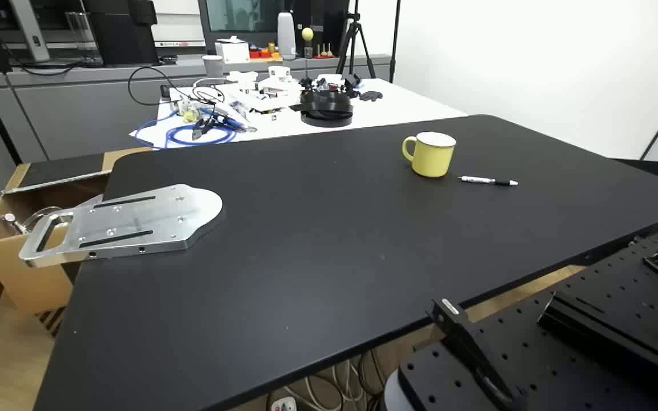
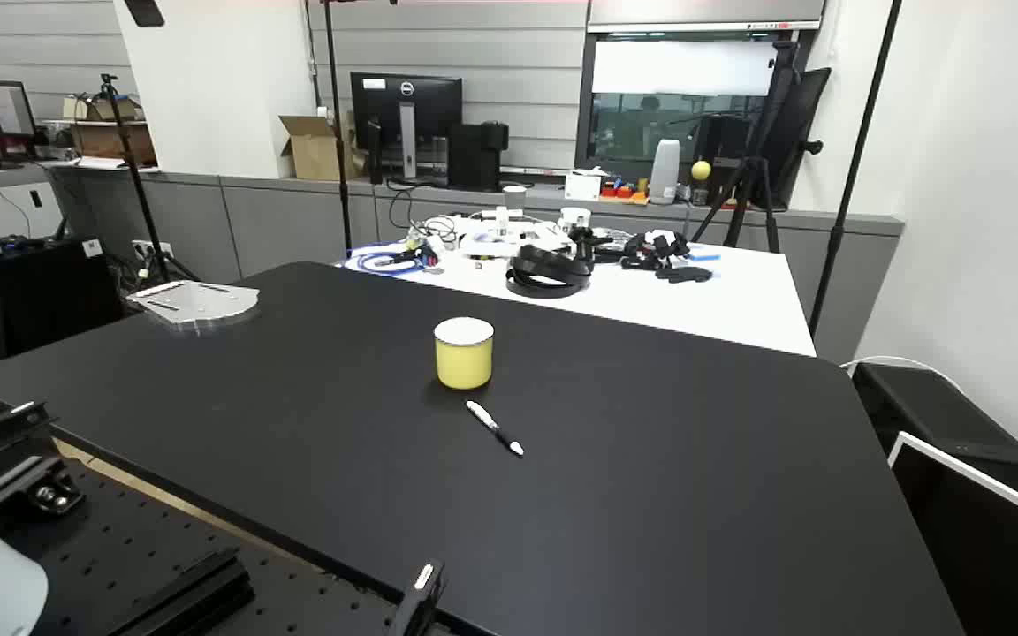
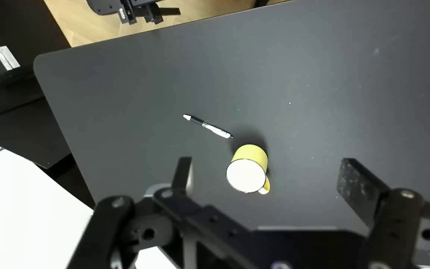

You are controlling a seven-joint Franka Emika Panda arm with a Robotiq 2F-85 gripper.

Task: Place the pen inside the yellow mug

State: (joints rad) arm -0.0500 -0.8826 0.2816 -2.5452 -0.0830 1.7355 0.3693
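In an exterior view, the black tabletop (image 1: 317,274) carries the yellow mug (image 1: 433,157), upright toward one o'clock; the pen (image 1: 486,181), lying near the mug at its four o'clock; and a silvery metal plate (image 1: 140,218) at nine, jutting past the edge.

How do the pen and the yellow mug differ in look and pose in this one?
The pen is thin and straight; the yellow mug is round with a side handle. The pen is white and black, the yellow mug yellow outside and white inside. The pen lies flat, while the yellow mug stands upright. Both rest on the black table.
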